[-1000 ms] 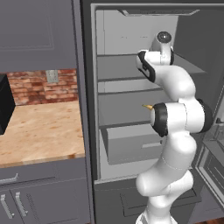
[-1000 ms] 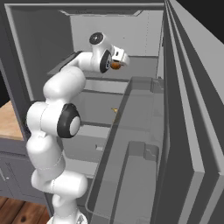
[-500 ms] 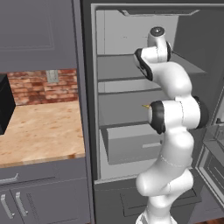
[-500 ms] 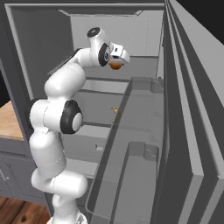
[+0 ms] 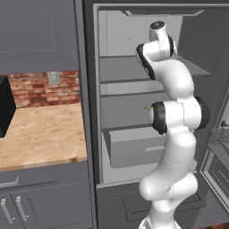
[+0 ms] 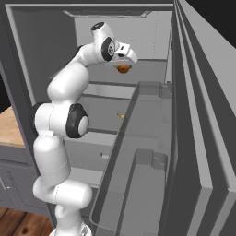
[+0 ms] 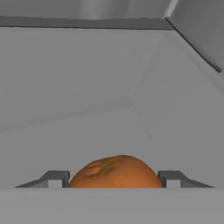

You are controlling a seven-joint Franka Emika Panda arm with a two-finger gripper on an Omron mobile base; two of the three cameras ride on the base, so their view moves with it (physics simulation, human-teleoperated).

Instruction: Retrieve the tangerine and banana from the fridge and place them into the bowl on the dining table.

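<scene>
My tool (image 7: pixel 114 178) grips the tangerine (image 7: pixel 114 171) at bottom centre, inside the fridge (image 6: pixel 55 41); banana and bowl delivery remain.

White arm (image 5: pixel 176 134) of smooth, rounded, glossy segments, bulbous at base and elbow, tapering toward the wrist. Dark grey to black discs and rings at each joint, largest at mid-arm, with a round dark cap on the uppermost joint; no cables, screws or markings discernible. Pale wedge-shaped claw (image 6: pixel 123 64) at the end; two small grey squared fingertips (image 7: pixel 57 178) with lighter faces in the hand view.
</scene>
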